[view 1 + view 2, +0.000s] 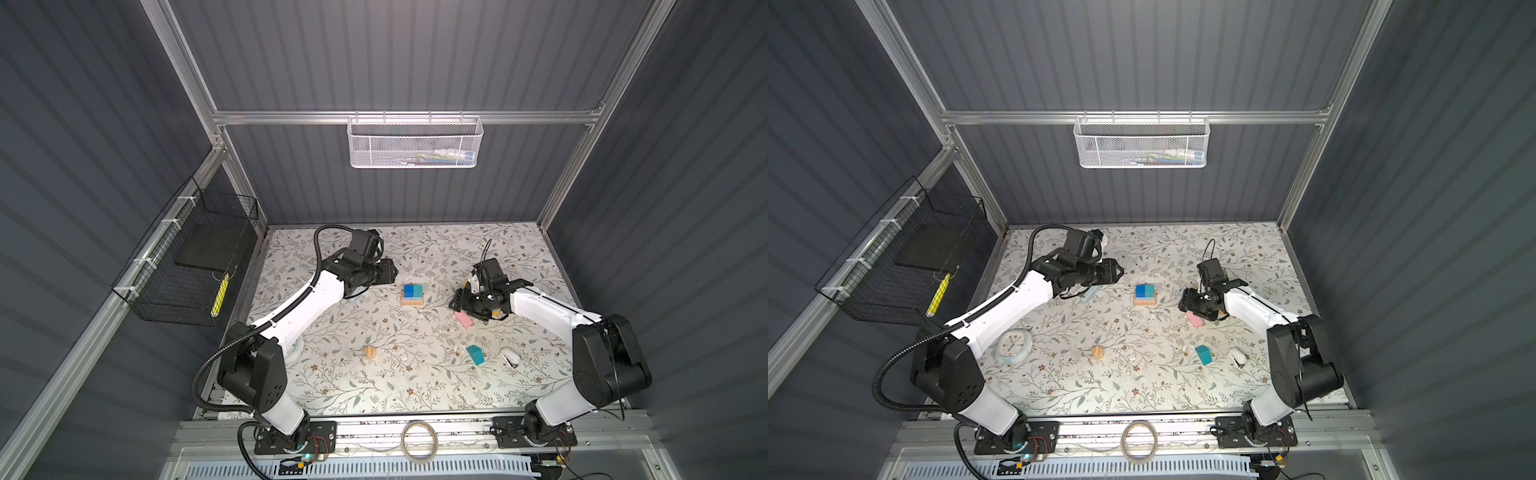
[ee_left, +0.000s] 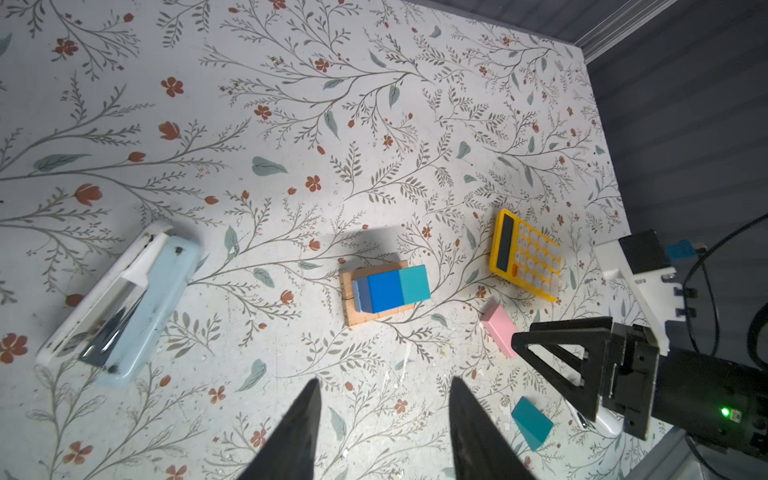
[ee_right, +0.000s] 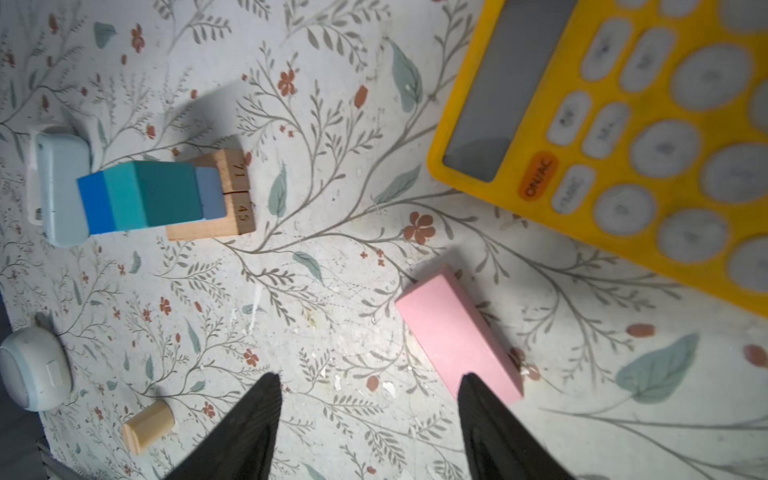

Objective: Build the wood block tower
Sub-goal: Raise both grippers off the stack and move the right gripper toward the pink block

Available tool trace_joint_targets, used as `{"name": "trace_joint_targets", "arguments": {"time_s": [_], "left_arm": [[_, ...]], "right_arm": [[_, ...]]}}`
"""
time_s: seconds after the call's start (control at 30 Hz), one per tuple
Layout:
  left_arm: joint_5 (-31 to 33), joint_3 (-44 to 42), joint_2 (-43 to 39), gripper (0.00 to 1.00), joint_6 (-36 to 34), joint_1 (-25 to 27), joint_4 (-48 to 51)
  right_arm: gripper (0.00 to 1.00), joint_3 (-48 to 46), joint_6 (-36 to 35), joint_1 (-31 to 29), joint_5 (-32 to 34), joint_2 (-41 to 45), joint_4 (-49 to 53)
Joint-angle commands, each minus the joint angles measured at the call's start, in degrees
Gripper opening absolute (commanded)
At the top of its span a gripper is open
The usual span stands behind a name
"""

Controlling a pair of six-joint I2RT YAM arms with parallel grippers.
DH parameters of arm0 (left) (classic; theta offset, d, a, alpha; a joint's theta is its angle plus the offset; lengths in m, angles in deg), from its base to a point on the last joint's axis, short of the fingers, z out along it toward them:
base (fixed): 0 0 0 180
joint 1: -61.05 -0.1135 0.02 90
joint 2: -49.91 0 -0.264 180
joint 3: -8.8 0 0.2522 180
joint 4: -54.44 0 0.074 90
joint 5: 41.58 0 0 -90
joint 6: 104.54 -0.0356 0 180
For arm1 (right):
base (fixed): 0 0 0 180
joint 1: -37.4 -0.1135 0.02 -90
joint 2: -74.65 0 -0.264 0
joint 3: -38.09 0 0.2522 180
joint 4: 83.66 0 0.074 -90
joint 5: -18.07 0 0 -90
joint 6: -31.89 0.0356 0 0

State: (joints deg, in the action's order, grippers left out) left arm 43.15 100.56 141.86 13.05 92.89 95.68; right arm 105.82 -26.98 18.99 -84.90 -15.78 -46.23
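The wood block tower (image 1: 412, 294) (image 1: 1145, 294) stands mid-table: two tan bars side by side, with a slate blue, a dark blue and a teal block on them (image 2: 386, 291) (image 3: 153, 195). A pink block (image 1: 463, 320) (image 3: 457, 340) lies flat to its right. A teal roof piece (image 1: 475, 354) (image 2: 532, 422) lies nearer the front. My left gripper (image 1: 392, 272) (image 2: 384, 380) hovers left of the tower, open and empty. My right gripper (image 1: 456, 301) (image 3: 368, 376) hangs over the pink block's end, open, and the block lies beside one fingertip (image 3: 478, 395), not between the fingers.
A yellow calculator (image 2: 525, 253) (image 3: 623, 145) lies under the right arm. A pale blue stapler (image 2: 120, 307) (image 1: 1090, 294) lies under the left arm. A tan rounded piece (image 1: 370, 352), a small white stapler (image 1: 510, 357) and a round clock (image 1: 1014, 346) lie toward the front.
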Motion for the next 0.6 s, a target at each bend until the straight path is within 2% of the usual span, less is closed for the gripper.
{"name": "trace_joint_targets", "arguments": {"time_s": [0.0, 0.43, 0.57], "left_arm": [[1.24, -0.43, -2.18, 0.50, -1.26, 0.23, 1.24], [0.27, -0.21, -0.76, 0.50, -1.25, 0.24, 1.03], [0.01, -0.08, -0.36, 0.50, -1.09, 0.24, 0.94]], "right_arm": [[0.73, -1.28, -1.41, 0.36, 1.68, -1.09, 0.79], [0.75, 1.82, -3.53, 0.65, 4.28, -5.76, 2.37], [0.70, 2.14, -3.37, 0.62, 2.82, -7.01, 2.20]]}}
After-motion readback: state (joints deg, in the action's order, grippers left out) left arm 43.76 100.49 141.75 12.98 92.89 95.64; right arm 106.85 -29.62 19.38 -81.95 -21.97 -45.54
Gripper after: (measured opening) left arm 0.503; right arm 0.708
